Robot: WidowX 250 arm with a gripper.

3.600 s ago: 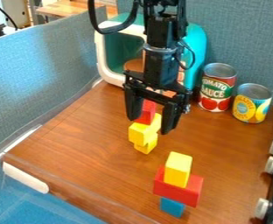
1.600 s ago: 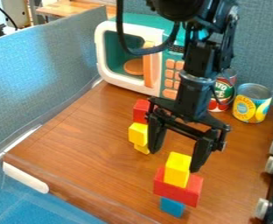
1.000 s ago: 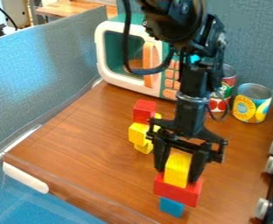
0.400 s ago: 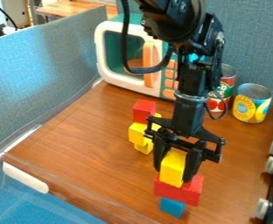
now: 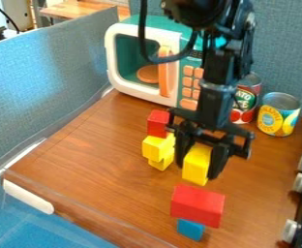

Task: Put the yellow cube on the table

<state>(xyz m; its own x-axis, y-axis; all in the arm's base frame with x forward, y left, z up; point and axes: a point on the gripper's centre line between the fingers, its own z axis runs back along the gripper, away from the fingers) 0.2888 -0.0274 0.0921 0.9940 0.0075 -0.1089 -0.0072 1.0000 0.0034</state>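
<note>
My gripper point(image 5: 201, 167) is shut on the yellow cube point(image 5: 196, 164), an upright block held between its two fingers. Together they hang right of the table's middle, above and behind a red block point(image 5: 197, 205), with a gap between yellow and red. That red block rests on a small blue block point(image 5: 190, 229). Brown wood makes up the table point(image 5: 95, 160).
Left of the gripper stands a stack of yellow blocks point(image 5: 157, 148) with a red block point(image 5: 158, 123) on it. Behind are a toy microwave point(image 5: 141, 63), a tomato can point(image 5: 245, 99) and a yellow-labelled can point(image 5: 279, 114). Knobs point(image 5: 301, 182) line the right edge.
The gripper came down around the yellow block and closed on it. Both have since risen and moved back, off the red block, which stayed on the blue one.
</note>
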